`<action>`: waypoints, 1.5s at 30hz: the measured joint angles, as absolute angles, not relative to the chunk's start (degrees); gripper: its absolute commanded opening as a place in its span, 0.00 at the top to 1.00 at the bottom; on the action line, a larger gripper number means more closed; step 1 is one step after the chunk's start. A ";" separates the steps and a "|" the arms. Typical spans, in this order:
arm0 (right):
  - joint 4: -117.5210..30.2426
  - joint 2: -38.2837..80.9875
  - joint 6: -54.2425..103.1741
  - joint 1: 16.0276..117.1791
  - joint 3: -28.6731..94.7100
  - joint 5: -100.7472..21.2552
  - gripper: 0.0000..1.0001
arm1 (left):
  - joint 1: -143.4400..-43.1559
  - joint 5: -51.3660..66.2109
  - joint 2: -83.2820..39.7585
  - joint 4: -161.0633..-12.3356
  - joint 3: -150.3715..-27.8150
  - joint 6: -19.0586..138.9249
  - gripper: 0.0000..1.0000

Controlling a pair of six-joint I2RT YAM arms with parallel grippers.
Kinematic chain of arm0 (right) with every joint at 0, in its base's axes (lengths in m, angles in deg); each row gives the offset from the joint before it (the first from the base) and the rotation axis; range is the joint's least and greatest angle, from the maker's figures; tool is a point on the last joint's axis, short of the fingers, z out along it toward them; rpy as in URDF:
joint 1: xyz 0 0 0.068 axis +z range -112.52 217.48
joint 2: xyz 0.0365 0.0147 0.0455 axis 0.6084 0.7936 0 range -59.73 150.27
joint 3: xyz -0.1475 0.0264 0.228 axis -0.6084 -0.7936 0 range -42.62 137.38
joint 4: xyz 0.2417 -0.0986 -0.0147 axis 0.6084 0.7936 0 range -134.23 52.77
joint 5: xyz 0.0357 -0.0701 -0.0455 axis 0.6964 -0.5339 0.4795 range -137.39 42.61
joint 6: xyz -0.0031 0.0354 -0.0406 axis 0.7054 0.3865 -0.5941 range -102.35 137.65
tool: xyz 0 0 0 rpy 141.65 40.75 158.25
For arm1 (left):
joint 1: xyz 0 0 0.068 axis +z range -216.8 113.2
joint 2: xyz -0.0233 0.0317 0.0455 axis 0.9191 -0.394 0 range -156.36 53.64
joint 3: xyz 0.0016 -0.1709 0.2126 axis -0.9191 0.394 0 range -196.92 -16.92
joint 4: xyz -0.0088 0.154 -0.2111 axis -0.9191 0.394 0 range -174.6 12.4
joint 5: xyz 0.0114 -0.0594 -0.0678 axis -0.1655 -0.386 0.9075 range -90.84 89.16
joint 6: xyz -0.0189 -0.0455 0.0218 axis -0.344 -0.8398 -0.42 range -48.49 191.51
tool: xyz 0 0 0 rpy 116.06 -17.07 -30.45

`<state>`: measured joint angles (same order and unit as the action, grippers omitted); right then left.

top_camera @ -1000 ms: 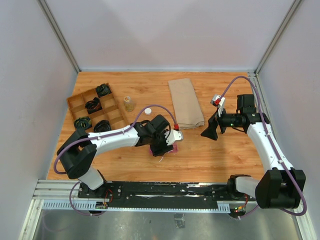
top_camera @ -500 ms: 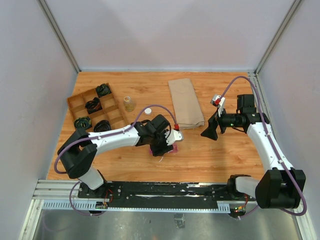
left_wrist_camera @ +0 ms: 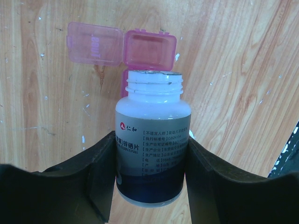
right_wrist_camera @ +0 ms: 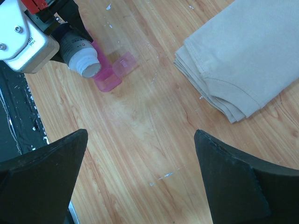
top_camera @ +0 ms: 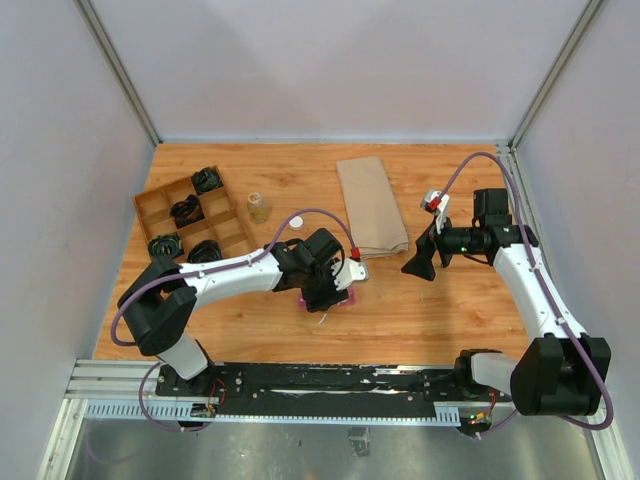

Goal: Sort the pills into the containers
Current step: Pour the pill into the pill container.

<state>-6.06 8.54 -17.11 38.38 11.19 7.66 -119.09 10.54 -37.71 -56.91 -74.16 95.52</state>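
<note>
My left gripper [left_wrist_camera: 150, 151] is shut on an uncapped white pill bottle [left_wrist_camera: 152, 121] with a dark blue band, gripped by its lower body. The bottle's mouth points at the pink containers [left_wrist_camera: 148, 51], a strip lying on the wood just past it. The end compartment is open, its lid [left_wrist_camera: 95, 43] flipped to the left. No pills show. From the right wrist view the bottle [right_wrist_camera: 79, 53] tilts over the pink strip [right_wrist_camera: 105, 77]. My right gripper [right_wrist_camera: 141, 135] hovers open and empty above bare wood to the right. In the top view the left gripper [top_camera: 330, 288] and right gripper [top_camera: 418, 262] are apart.
A brown wooden divided tray [top_camera: 152, 205] with black items stands at the back left. Near it are a small clear bottle [top_camera: 259, 207] and a white cap [top_camera: 296, 222]. A folded beige cloth [top_camera: 370, 205] lies behind the two grippers.
</note>
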 measured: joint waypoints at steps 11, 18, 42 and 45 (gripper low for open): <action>-5.78 8.54 -17.16 38.38 11.19 7.66 0.02 | -119.13 10.32 -38.06 -55.91 -74.72 95.52 1.00; -5.78 8.54 -17.18 38.38 11.19 7.66 0.01 | -119.46 10.04 -38.49 -55.34 -75.49 95.52 1.00; -5.76 8.54 -17.18 38.38 11.19 7.66 0.02 | -120.77 7.85 -39.50 -53.88 -76.74 95.52 1.00; -5.76 8.54 -17.18 38.38 11.19 7.66 0.02 | -120.88 7.76 -39.52 -53.59 -76.93 95.52 1.00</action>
<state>-5.76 8.54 -17.18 38.38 11.19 7.66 -120.88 7.76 -39.52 -53.59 -76.93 95.52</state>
